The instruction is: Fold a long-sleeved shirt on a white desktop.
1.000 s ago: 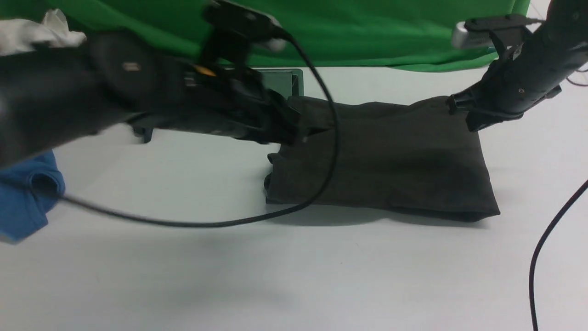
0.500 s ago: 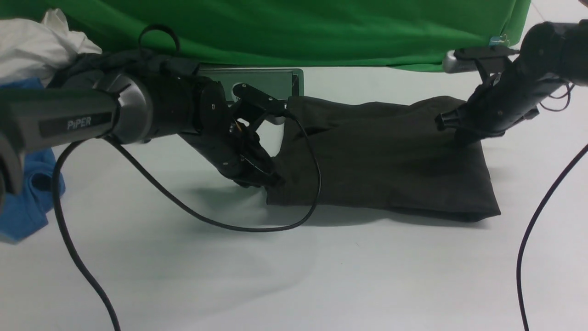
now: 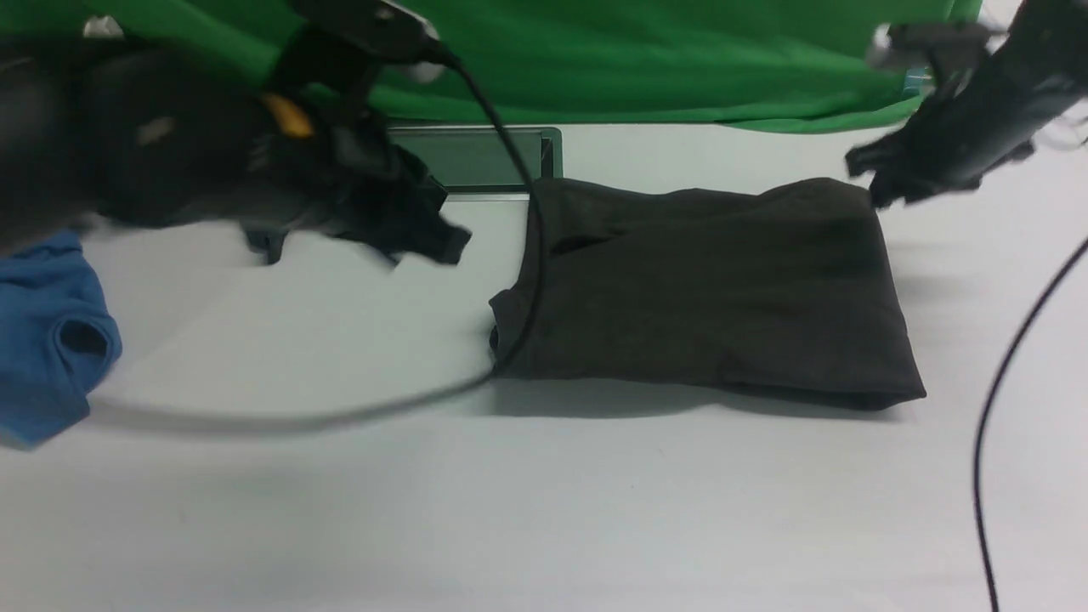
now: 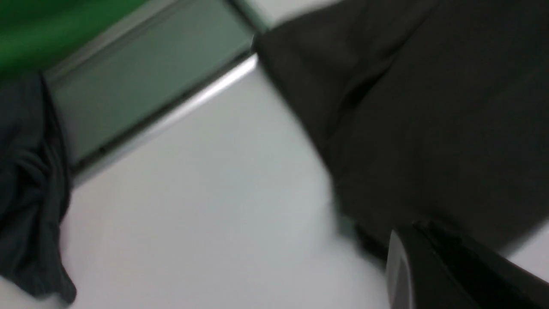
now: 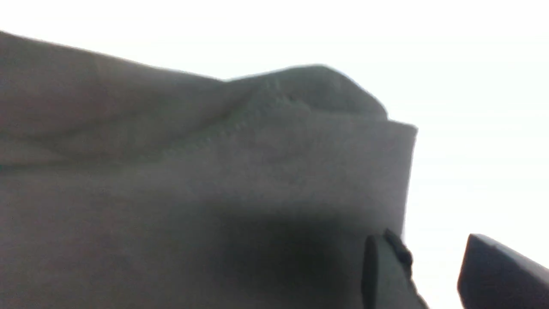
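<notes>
With its jaws parted and empty, the right gripper (image 5: 433,274) hangs just off the far right corner of the folded shirt (image 3: 714,293). Left gripper (image 3: 433,242), blurred, pinched closed on nothing, sits left of the shirt near the grey hatch (image 3: 476,157). Shirt lies flat mid-desk (image 3: 544,510); blue cloth (image 3: 47,340) at far left.

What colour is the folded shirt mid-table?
Dark brownish-black, plain, no print showing. The shirt shows best in the front view.
</notes>
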You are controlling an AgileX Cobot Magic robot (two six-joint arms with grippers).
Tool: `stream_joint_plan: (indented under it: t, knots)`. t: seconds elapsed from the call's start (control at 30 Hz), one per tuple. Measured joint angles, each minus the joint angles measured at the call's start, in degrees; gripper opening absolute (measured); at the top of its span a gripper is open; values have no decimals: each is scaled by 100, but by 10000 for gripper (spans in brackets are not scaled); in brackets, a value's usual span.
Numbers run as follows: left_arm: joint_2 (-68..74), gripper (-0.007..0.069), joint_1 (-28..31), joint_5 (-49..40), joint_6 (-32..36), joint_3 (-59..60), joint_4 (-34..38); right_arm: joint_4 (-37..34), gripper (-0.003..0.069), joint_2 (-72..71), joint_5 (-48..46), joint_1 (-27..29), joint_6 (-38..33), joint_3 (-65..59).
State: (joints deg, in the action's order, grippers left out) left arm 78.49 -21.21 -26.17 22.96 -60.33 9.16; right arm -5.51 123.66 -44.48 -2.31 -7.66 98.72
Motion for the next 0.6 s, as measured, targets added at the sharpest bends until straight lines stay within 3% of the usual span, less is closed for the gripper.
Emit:
stream_joint_plan:
  t: [0.1,0.37,0.6]
  knots:
    - [-1238,17,-154,157,33,993,192,-526,239,556,62,-48,-335,205]
    - [-3539,17,-154,869,33,2785,291,-1013,239,888,397,-102,-486,673]
    - [-5068,17,-154,976,33,3537,293,-812,232,276,-735,-114,-483,793]
